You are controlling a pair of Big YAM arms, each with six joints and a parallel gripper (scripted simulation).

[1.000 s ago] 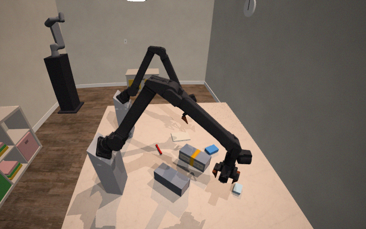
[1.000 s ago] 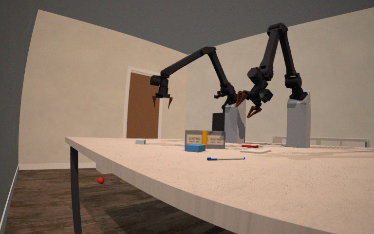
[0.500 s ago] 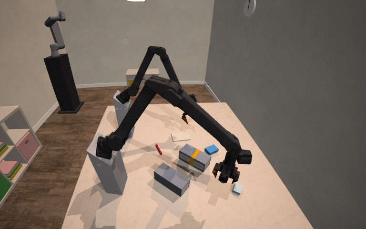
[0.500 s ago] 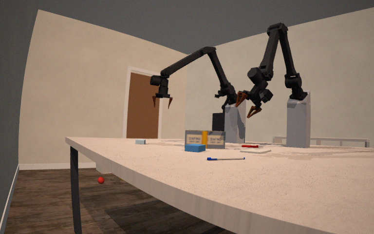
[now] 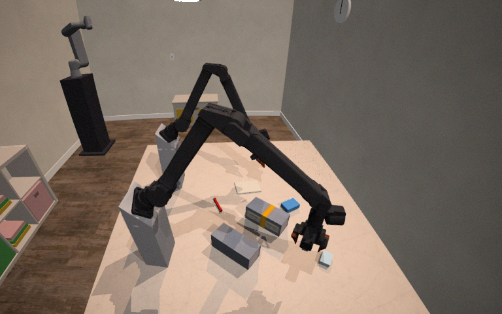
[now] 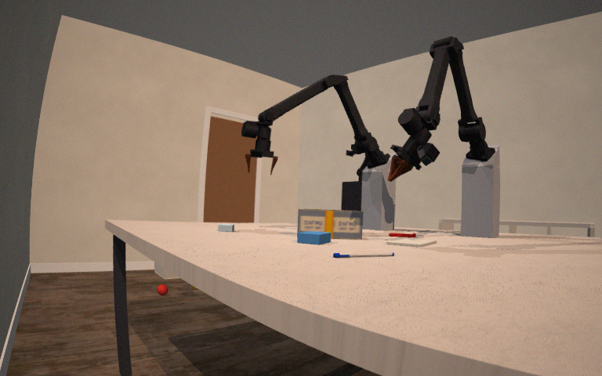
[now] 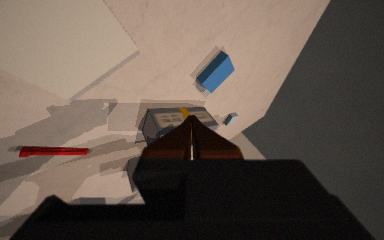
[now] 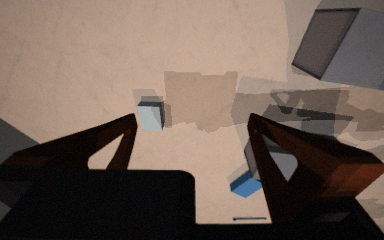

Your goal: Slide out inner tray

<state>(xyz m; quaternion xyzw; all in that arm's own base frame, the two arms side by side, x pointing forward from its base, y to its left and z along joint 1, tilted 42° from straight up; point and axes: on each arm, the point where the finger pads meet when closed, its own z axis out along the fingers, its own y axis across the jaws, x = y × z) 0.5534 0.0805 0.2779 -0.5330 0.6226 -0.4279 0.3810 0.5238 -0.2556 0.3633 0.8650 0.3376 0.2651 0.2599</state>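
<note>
The plain grey slide box (image 5: pixel 235 244) lies on the table near the front, its tray not visible beyond the sleeve. It also shows in the right wrist view (image 8: pixel 340 45). The other slide box (image 5: pixel 267 216), with an orange band, lies just behind it and also shows in the left wrist view (image 7: pixel 175 120). My right gripper (image 5: pixel 310 239) (image 6: pixel 261 161) is open and empty, hovering high above the table to the right of both boxes. My left gripper (image 6: pixel 397 168) (image 7: pixel 191 120) is shut on nothing, high above the table's back part.
A light blue cube (image 5: pixel 325 258) lies below the right gripper. A blue block (image 5: pixel 290 205), a red marker (image 5: pixel 217 204) and a white pad (image 5: pixel 247 187) lie behind the boxes. A blue pen (image 6: pixel 363 254) lies further out. Two grey arm pedestals (image 5: pixel 148 229) stand at the left.
</note>
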